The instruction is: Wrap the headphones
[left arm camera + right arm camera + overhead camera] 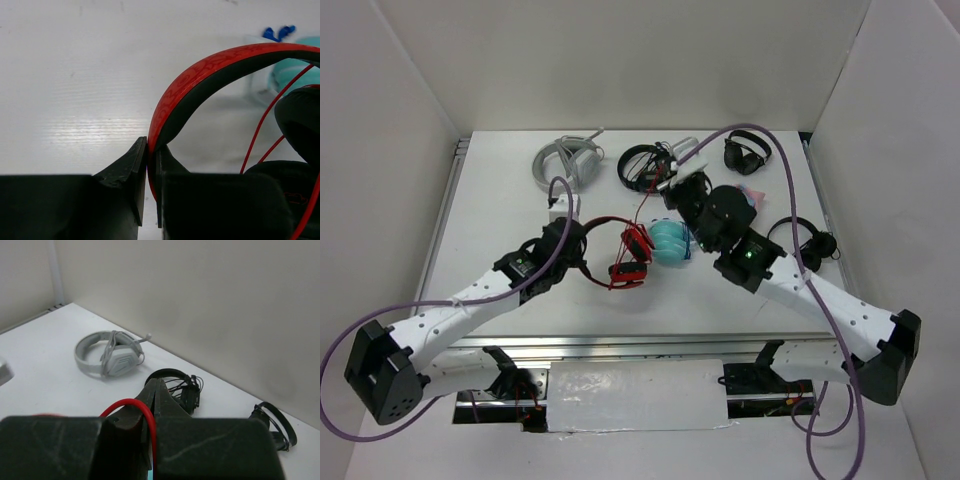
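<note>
Anchoring headphones [626, 270] at middle of table [500, 200]: I have left fingers [125, 170] pinching headband [200, 70] to steady frame, right fingers [167, 407] clamped on thin red cable [131, 400], held up, likely for winding.

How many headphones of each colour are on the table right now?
Red headphones: 1
Light grey headphones: 1
Black headphones: 3
Total: 5 headphones
</note>
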Robot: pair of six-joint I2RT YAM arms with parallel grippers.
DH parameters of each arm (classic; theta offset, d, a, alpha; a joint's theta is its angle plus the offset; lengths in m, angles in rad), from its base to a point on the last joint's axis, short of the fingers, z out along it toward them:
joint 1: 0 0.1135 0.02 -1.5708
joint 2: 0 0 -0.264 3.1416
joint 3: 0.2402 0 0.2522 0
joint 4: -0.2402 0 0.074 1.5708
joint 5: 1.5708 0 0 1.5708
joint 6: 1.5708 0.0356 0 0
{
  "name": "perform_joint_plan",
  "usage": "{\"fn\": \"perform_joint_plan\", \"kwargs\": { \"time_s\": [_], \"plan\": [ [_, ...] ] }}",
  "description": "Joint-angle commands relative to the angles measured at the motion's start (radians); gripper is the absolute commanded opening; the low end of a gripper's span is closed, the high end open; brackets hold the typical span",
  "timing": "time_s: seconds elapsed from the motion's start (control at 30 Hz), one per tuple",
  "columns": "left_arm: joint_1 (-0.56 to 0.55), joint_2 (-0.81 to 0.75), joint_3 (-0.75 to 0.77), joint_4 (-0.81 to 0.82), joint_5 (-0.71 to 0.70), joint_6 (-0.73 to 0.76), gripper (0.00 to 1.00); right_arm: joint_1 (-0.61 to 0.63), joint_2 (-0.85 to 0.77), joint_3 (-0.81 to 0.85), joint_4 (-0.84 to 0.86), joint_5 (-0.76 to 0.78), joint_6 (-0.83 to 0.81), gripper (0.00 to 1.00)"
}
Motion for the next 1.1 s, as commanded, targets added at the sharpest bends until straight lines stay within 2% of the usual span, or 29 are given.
{"fn": "perform_joint_plan", "kwargs": {
  "time_s": [0.0,0.23,0.5,0.6,0.73,0.83,0.93,1.03,1.07],
  "plan": [
    [-0.055,-0.068,0.006,0.132,0.035,0.045,0.00,-0.103,0.060,0.076,-0.029,-0.172,0.057,0.00],
    [-0.160,-0.183,0.004,0.120,0.001,0.085,0.00,-0.355,0.204,0.120,-0.085,-0.410,0.193,0.00],
    [-0.197,-0.288,0.015,0.088,-0.017,0.067,0.00,-0.516,0.219,-0.015,0.024,-0.559,0.338,0.00],
    [-0.207,-0.319,0.015,0.096,0.007,0.075,0.00,-0.533,0.233,-0.039,0.037,-0.608,0.382,0.00],
    [-0.208,-0.355,0.023,0.135,0.102,0.092,0.00,-0.510,0.265,-0.071,0.053,-0.681,0.394,0.00],
    [-0.208,-0.362,0.058,0.168,0.119,0.090,0.00,-0.484,0.298,-0.110,0.112,-0.758,0.434,0.00],
    [-0.207,-0.341,0.141,0.157,0.087,0.073,0.00,-0.455,0.321,-0.156,0.176,-0.797,0.482,0.00],
    [-0.205,-0.326,0.217,0.139,-0.009,0.023,0.00,-0.398,0.331,-0.235,0.251,-0.795,0.531,0.00],
    [-0.205,-0.321,0.257,0.123,-0.079,-0.014,0.00,-0.362,0.331,-0.261,0.315,-0.791,0.543,0.00]
  ]
}}
